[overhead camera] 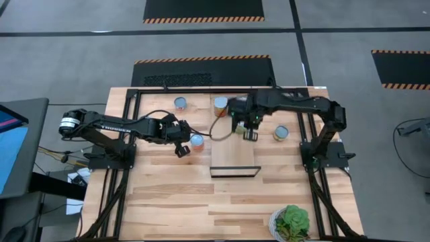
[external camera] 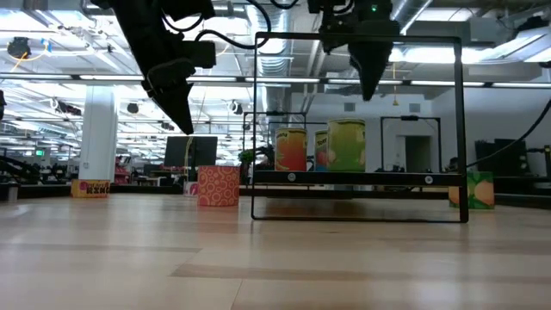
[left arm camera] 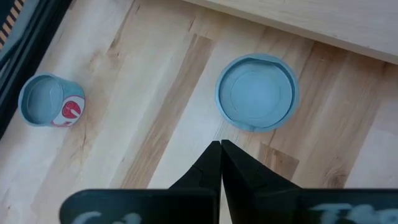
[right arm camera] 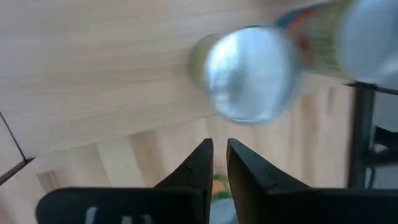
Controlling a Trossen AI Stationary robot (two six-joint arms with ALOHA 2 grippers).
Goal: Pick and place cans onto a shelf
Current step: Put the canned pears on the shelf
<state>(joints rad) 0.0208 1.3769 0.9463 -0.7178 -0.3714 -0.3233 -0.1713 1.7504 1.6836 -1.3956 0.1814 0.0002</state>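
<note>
Left gripper (overhead camera: 182,150) jaws closed, empty, above red-labelled silver-topped can (overhead camera: 196,141), right gripper (overhead camera: 250,134) jaws nearly closed, empty, over pale-wood shelf board (overhead camera: 235,154), near the table's far edge.

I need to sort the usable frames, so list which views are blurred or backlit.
Right wrist view: the can below the right gripper is smeared. Low view: bright ceiling lights silhouette both arms. Left wrist view: sharp on the can top. High view: evenly lit.

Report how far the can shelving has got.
Done: three cans seem to stand on the shelf; the orange can and green can show plainest. In hand: nothing. The left claw, shut, hovers by the red can; the right claw hangs above the shelf. Left: four cans on the tabletop.
</note>
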